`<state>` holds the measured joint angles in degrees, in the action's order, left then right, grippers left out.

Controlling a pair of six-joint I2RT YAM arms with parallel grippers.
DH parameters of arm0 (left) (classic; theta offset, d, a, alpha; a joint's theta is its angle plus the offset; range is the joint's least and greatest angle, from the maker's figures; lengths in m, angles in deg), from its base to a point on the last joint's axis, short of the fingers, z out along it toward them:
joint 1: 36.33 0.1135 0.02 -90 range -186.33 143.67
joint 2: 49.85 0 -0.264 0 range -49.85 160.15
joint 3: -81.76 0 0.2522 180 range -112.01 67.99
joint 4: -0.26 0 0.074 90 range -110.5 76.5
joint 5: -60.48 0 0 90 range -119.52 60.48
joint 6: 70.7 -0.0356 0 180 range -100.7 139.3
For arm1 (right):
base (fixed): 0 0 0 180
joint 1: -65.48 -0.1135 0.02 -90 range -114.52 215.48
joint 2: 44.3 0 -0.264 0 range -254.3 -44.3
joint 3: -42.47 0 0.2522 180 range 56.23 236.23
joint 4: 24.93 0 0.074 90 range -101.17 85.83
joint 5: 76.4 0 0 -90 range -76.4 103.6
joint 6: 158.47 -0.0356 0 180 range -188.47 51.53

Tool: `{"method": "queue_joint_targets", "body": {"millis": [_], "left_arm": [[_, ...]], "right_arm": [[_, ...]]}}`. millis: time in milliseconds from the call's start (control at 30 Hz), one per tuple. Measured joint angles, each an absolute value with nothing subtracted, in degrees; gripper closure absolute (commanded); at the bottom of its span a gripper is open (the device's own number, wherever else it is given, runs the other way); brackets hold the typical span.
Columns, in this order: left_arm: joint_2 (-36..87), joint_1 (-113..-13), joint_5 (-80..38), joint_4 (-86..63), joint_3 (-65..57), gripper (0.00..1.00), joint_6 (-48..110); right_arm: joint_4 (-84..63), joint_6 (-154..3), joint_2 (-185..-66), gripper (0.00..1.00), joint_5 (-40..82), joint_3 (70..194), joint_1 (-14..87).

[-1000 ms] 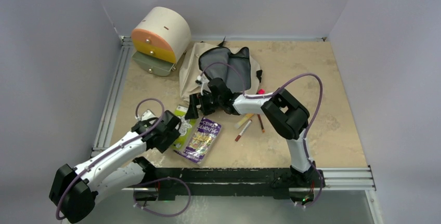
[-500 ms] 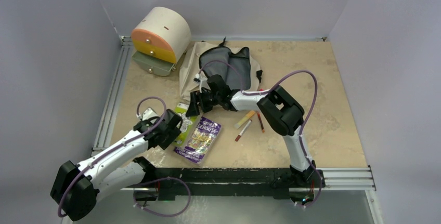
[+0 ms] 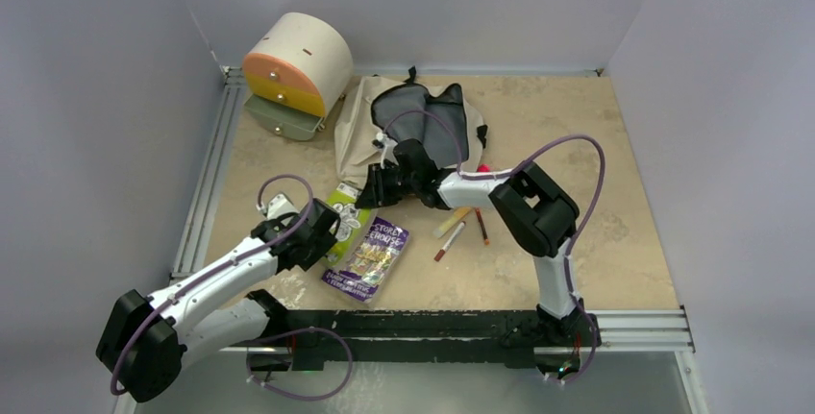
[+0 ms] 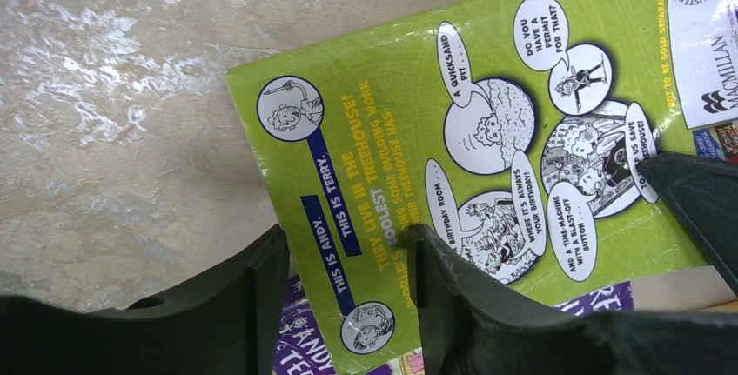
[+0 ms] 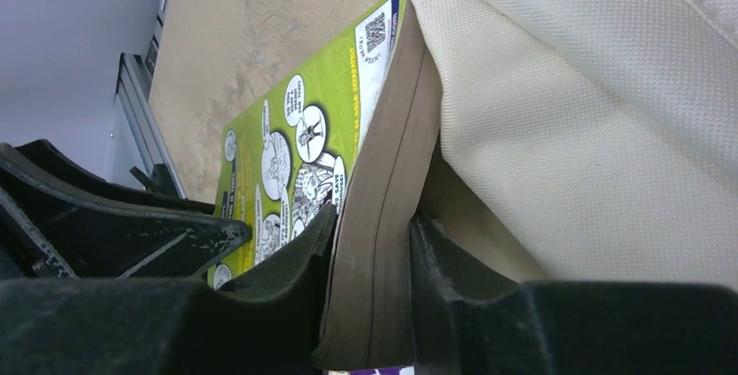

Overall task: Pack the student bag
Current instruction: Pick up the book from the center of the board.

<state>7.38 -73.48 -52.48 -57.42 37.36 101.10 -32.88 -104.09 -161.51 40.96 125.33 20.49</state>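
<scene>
The soft beige fabric student bag (image 3: pixel 358 135) lies at the far middle of the mottled tan worktop (image 3: pixel 596 174). Its long axis runs near-to-far, handle loop towards the pale lilac back wall (image 3: pixel 481 1), grey lining up. The right claw (image 5: pixel 372 223) clamps the page edge of a lime-green paperback book (image 4: pixel 487 131) reading "THIS IS ANDY" and "MACMILLAN". The left claw (image 4: pixel 346 244) stands half-spread over its corner.

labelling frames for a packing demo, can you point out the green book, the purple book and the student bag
green book (image 4: pixel 487 131), left wrist view, middle of its back cover
purple book (image 3: pixel 369 255), top external view, middle of its cover
student bag (image 5: pixel 592 88), right wrist view, beige outer fabric
</scene>
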Motion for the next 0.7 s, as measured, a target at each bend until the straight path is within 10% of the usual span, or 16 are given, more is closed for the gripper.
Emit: {"method": "queue_joint_targets", "body": {"millis": [700], "left_arm": [[-18.3, -73.8, -44.1, -52.5, 26.6, 0.31, 67.3]], "right_arm": [[-30.6, -96.6, -135.9, 1.0, 36.1, 111.7, 19.3]]}}
